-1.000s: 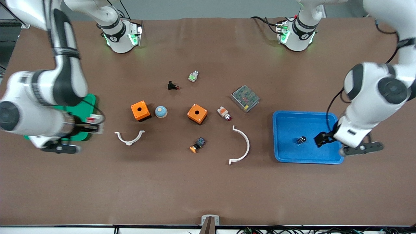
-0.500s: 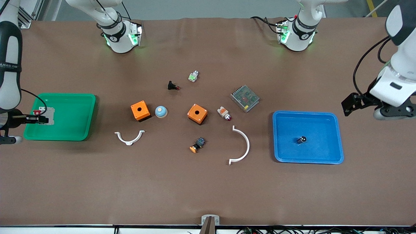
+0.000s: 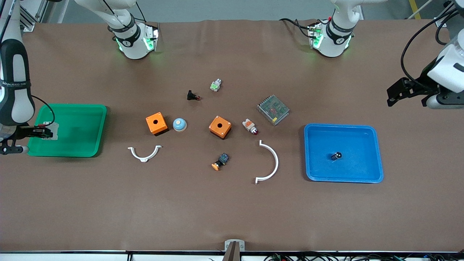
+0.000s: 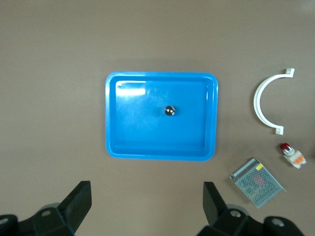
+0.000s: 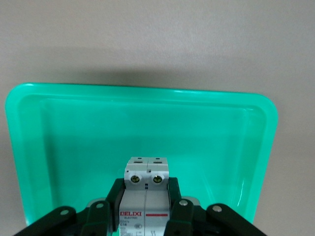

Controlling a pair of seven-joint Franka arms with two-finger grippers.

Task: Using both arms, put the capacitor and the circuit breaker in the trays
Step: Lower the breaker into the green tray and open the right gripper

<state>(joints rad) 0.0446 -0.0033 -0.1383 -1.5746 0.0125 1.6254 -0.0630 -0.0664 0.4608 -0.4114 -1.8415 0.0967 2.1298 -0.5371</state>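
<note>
The capacitor [image 3: 336, 156] lies alone in the blue tray [image 3: 377, 152]; it also shows in the left wrist view [image 4: 170, 110] inside the tray [image 4: 112, 147]. My left gripper [image 3: 393, 95] is open and empty, up over bare table beside the tray's corner at the left arm's end; its fingers [image 4: 78, 199] stand wide apart. My right gripper [image 3: 42, 132] is shut on the white-grey circuit breaker [image 3: 49, 129], held over the outer end of the green tray [image 3: 83, 145]. In the right wrist view the breaker [image 5: 146, 191] sits between the jaws above the tray [image 5: 74, 132].
Mid-table lie two orange boxes [image 3: 156, 123] [image 3: 220, 127], a blue-white dome [image 3: 179, 124], two white curved brackets [image 3: 144, 152] [image 3: 270, 163], a mesh-covered unit [image 3: 273, 109], an indicator lamp [image 3: 250, 126], a black push-button [image 3: 193, 96] and an orange-capped switch [image 3: 220, 161].
My left gripper has risen out of the blue tray, leaving the capacitor there, and moved toward the bases. My right gripper has carried the breaker to the green tray's outer end.
</note>
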